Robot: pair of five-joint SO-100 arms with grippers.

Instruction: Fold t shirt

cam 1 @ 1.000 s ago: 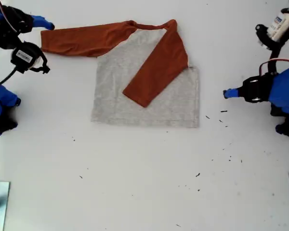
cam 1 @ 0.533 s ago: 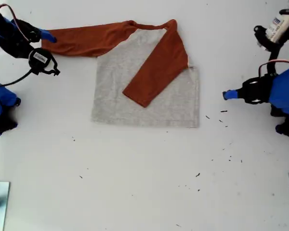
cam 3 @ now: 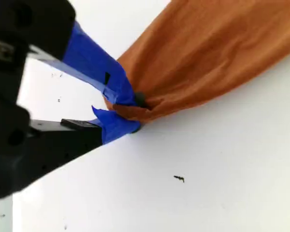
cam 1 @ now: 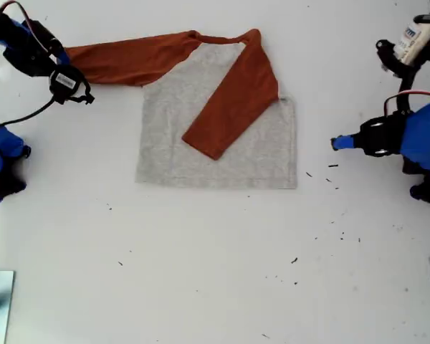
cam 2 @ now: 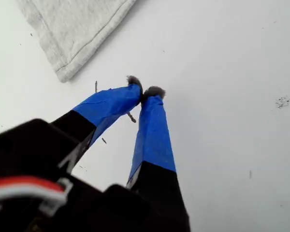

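Counter (cam 1: pixel 201 272) bare nearest me. T shirt (cam 1: pixel 222 143) lay flat mid-counter, one sleeve already folded across the body. First gripper (cam 2: pixel 144 92) idled off the hem at the exterior view's right, fingers together, empty. Second gripper (cam 3: pixel 128 113) pinched the far sleeve's cuff, presumably to fold it over. Only its wrist view showed that pinch; the exterior view hid it.

- The t shirt (cam 1: pixel 215 136) lay flat in the exterior view's upper middle, grey body spread.
- One rust-orange sleeve was folded diagonally across it; the other stretched toward the upper left.
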